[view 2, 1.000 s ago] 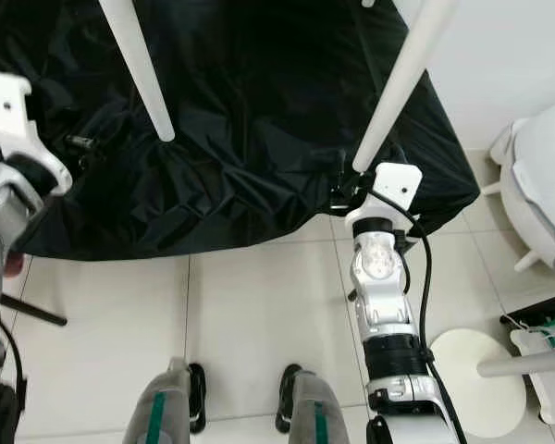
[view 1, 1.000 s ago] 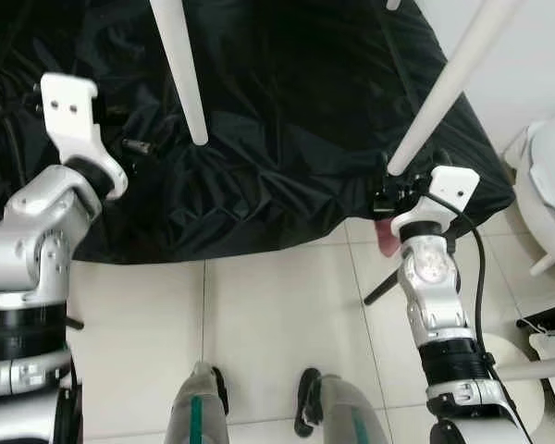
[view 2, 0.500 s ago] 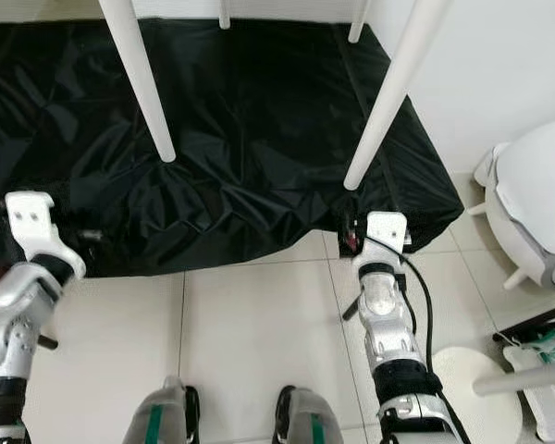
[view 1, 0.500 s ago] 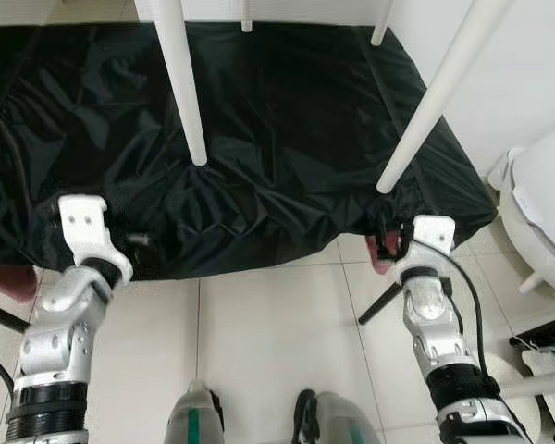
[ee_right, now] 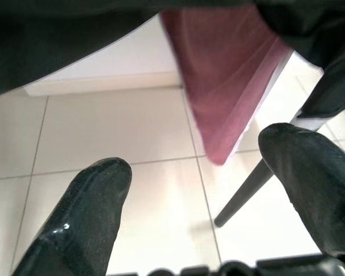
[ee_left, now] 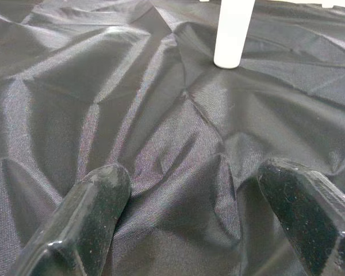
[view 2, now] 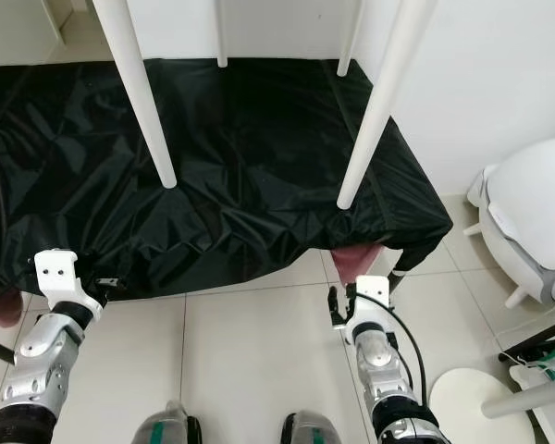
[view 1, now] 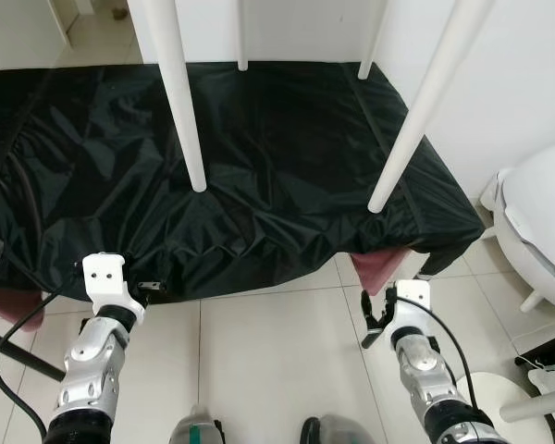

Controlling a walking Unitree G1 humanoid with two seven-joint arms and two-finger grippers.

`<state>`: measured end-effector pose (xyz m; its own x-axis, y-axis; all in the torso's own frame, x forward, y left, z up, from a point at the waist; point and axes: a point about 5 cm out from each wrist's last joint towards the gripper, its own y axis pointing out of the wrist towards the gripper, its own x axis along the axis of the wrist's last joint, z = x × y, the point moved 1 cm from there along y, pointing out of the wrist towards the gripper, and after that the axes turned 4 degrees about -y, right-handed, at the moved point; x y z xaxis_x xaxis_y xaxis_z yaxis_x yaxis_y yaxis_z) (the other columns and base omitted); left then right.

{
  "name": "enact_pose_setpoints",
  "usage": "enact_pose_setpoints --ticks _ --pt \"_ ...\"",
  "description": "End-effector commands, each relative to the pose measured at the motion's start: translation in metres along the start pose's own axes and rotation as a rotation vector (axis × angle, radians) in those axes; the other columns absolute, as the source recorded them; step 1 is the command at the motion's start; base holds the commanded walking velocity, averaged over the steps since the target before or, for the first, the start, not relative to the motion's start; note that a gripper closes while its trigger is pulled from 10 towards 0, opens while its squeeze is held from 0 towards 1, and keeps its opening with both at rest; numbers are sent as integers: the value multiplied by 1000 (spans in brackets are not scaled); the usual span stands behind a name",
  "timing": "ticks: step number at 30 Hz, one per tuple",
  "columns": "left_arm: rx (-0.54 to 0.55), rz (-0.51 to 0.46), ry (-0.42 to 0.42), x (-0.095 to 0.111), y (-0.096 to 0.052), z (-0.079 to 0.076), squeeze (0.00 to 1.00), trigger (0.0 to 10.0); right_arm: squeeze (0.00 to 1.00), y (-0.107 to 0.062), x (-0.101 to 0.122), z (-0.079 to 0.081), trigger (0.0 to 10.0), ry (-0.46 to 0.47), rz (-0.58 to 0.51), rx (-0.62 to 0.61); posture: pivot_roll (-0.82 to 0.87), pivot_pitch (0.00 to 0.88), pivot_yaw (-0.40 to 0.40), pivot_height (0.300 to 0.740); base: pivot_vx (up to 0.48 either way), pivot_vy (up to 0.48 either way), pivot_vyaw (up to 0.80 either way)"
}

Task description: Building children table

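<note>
Where tiles (view 1: pixel 277 342) end, black cloth (view 1: pixel 287 157)

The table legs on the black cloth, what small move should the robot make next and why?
Probably draw the right gripper further back, away from the nearest white leg. Both grippers are open and hold nothing; the right one hangs low over the floor tiles, below the black cloth's edge, while the left gripper hovers over the cloth.

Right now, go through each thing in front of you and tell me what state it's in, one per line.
Four white round table legs: upright, pointing up.
Black glossy fabric cover: spread out, wrinkled, draped over the edge.
Pink cloth corner: hanging below the cover.
Left gripper: open, on the cover.
Right gripper: open, above the floor tiles.
</note>
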<state>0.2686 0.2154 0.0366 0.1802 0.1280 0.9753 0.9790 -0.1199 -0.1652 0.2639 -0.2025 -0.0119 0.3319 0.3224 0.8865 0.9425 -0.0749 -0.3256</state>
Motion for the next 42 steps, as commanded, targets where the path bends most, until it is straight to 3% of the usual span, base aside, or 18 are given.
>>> enact_pose_setpoints --ticks 1,3,7,8,9,11,12,13,19,24,27,30,31,34,37,38,41,42 --pt "-9 239 -36 -54 -17 -5 0 10000 0 -3 -12 6 10000 -11 66 29 23 29 -12 740 0 0 0" --pt "6 327 44 -78 -23 -12 0 10000 0 -12 -37 12 10000 -47 187 64 23 5 -19 740 0 0 0" --pt "15 269 68 -77 -22 -15 0 10000 0 -22 -55 16 10000 -81 268 89 12 0 -14 740 0 0 0" --pt "36 160 71 -61 -17 -13 0 10000 0 -26 -60 17 10000 -86 286 101 13 0 -15 740 0 0 0" --pt "36 160 71 -61 -17 -13 0 10000 0 -26 -60 17 10000 -86 286 101 13 0 -15 740 0 0 0" --pt "63 -78 14 -22 -8 -7 0 10000 0 -29 -64 18 10000 -89 293 110 17 2 -14 740 0 0 0" --pt "63 -78 14 -22 -8 -7 0 10000 0 -29 -64 18 10000 -89 293 110 17 2 -14 740 0 0 0" --pt "27 -228 62 4 -9 -6 0 10000 0 -30 -66 18 10000 -92 297 114 24 4 -12 740 0 0 0" --pt "-25 -334 142 19 -17 -7 0 10000 0 -31 -67 18 10000 -102 305 123 27 7 -12 740 0 0 0" --pt "-71 -361 184 23 -22 -14 0 10000 0 -31 -68 18 10000 -108 310 127 35 9 -12 740 0 0 0" --pt "-123 -339 239 16 -26 -21 0 10000 0 -31 -68 19 10000 -112 314 136 40 13 -14 740 0 0 0" --pt "-190 -195 257 -15 -32 -25 0 10000 0 -32 -69 21 10000 -120 319 149 42 21 -14 740 0 0 0" --pt "-190 -195 257 -15 -32 -25 0 10000 0 -32 -69 21 10000 -120 319 149 42 21 -14 740 0 0 0" --pt "-162 64 203 -67 -47 -16 0 10000 0 -31 -69 22 10000 -129 326 160 34 25 -13 740 0 0 0" --pt "-143 155 183 -83 -54 -14 0 10000 0 -31 -69 21 10000 -133 330 160 34 25 -15 740 0 0 0" --pt "-105 279 164 -103 -63 -12 0 10000 0 -31 -70 20 10000 -138 340 161 34 26 -14 740 0 0 0" --pt "-86 329 160 -111 -67 -11 0 10000 0 -31 -71 20 10000 -140 345 162 34 26 -14 740 0 0 0" --pt "-29 461 163 -128 -78 -8 0 10000 0 -32 -73 19 10000 -148 362 166 32 23 -20 740 0 0 0"
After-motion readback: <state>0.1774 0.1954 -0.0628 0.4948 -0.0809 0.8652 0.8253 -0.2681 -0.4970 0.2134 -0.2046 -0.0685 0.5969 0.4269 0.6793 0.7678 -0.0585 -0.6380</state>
